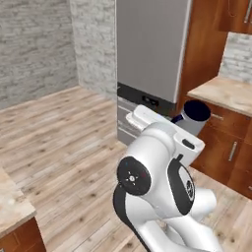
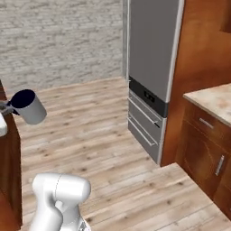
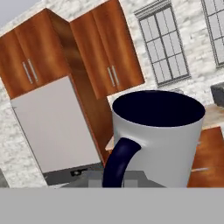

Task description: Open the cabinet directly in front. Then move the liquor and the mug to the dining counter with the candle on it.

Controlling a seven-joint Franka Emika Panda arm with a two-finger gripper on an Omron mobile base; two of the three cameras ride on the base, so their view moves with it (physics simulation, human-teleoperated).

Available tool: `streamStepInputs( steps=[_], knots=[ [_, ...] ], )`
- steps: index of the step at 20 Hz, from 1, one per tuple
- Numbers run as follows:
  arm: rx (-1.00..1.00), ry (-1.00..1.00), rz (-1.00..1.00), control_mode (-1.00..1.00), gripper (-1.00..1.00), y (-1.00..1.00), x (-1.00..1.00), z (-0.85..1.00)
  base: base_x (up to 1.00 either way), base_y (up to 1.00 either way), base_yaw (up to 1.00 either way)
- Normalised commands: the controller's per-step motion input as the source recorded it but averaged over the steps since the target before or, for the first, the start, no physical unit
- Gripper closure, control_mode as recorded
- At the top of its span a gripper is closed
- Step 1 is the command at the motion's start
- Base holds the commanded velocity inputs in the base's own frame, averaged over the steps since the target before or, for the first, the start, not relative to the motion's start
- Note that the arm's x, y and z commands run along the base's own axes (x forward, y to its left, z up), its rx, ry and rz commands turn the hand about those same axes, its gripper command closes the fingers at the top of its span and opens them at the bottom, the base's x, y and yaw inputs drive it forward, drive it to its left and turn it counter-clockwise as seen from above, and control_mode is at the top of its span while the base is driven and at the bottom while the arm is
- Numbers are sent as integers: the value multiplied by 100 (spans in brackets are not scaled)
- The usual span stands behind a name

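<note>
White mug [image 3: 157, 135]: carried above the wood floor, in front of the steel fridge [image 1: 150, 47].
End effector [image 2: 4, 108]: clamped narrow on the navy handle [image 3: 118, 162].
Mug from end effector: directly ahead, handle nearest.
Axis: tilted, mouth up and outward.

The white arm [image 1: 157, 187] fills the lower centre. Just above it, right of centre, the mug [image 1: 194, 115] shows its navy inside, before the grey fridge [image 1: 150, 47].
</note>
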Motion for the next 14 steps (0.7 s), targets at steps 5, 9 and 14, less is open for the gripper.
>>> streamStepInputs(
  steps=[5, 9, 14],
  knots=[
    [0, 0, 0, 100, 100, 0, 0, 0, 100, -1, 63],
    [0, 0, 0, 100, 100, 0, 0, 0, 100, -1, 60],
    [0, 0, 0, 100, 100, 0, 0, 0, 100, -10, 42]
  ],
)
